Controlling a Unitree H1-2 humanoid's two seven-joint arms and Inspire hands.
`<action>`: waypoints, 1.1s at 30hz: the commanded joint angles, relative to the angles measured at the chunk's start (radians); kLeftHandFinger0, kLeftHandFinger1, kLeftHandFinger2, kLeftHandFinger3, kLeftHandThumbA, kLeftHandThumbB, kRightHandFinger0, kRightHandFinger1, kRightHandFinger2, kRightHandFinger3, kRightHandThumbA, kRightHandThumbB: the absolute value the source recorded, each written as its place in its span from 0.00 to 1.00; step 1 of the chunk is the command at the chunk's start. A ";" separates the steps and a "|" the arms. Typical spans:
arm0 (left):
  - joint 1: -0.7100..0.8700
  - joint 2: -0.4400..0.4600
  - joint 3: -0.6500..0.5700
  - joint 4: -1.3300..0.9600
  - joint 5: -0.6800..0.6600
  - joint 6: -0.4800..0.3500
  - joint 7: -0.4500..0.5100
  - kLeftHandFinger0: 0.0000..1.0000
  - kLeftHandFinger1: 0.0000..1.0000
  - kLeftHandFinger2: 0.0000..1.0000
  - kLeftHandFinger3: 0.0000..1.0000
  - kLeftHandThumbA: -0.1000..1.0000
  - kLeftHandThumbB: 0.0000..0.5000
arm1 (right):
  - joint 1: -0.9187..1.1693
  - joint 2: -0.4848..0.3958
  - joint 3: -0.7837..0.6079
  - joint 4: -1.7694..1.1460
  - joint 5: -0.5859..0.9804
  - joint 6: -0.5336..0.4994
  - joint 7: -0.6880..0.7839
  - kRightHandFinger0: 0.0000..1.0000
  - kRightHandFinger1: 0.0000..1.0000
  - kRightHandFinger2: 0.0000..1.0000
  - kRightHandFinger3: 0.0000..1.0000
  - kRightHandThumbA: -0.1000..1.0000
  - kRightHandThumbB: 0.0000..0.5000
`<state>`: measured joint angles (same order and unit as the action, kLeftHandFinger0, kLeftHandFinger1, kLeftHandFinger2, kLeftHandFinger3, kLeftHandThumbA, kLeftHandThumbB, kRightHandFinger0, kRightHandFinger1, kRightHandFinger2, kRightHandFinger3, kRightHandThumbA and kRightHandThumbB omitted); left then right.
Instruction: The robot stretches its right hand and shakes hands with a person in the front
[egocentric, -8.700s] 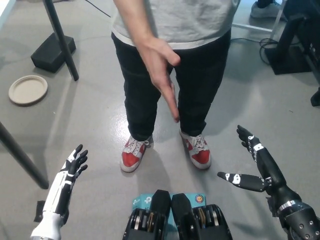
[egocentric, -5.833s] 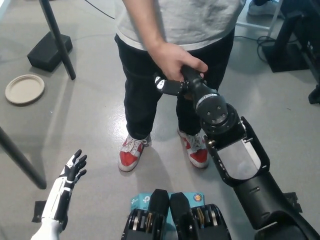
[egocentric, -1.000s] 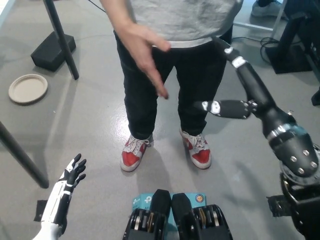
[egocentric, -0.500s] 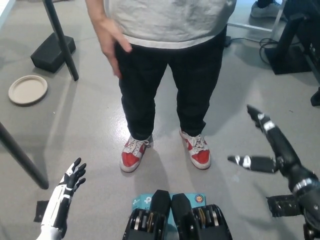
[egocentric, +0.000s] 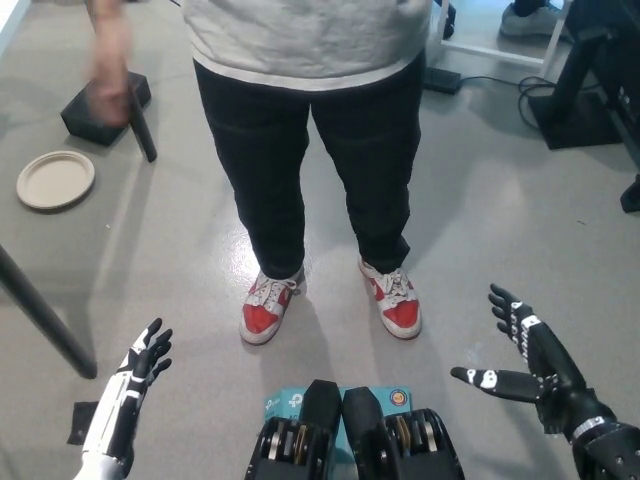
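One person (egocentric: 310, 60) in two red-and-white sneakers (egocentric: 268, 305); two robot hands, left robot hand (egocentric: 140, 365) and right robot hand (egocentric: 525, 360); one plate (egocentric: 55, 179).

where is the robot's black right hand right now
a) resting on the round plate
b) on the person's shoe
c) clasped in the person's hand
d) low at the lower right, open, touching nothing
d: the right hand sits low at the lower right with fingers spread over bare floor, apart from the person's hand, which is blurred at the upper left.
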<state>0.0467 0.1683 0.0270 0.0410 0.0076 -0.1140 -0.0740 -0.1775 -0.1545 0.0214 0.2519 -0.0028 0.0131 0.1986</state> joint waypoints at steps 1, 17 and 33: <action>-0.008 0.015 0.010 -0.032 -0.002 -0.034 -0.003 1.00 1.00 1.00 1.00 1.00 0.31 | -0.011 0.010 -0.013 0.010 0.068 -0.125 0.033 1.00 1.00 1.00 1.00 1.00 0.64; -0.016 0.014 0.015 -0.034 -0.021 -0.029 -0.014 1.00 1.00 1.00 1.00 1.00 0.28 | -0.032 0.005 -0.002 0.019 0.063 -0.132 0.021 1.00 1.00 1.00 1.00 1.00 0.61; -0.017 0.014 0.011 -0.041 -0.002 -0.012 -0.008 1.00 1.00 1.00 1.00 1.00 0.30 | -0.034 -0.003 0.002 0.026 0.045 -0.135 0.007 1.00 1.00 1.00 1.00 1.00 0.64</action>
<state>0.0385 0.1685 0.0295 0.0360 0.0092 -0.1134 -0.0798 -0.1859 -0.1477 0.0244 0.2865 0.0477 -0.0705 0.2063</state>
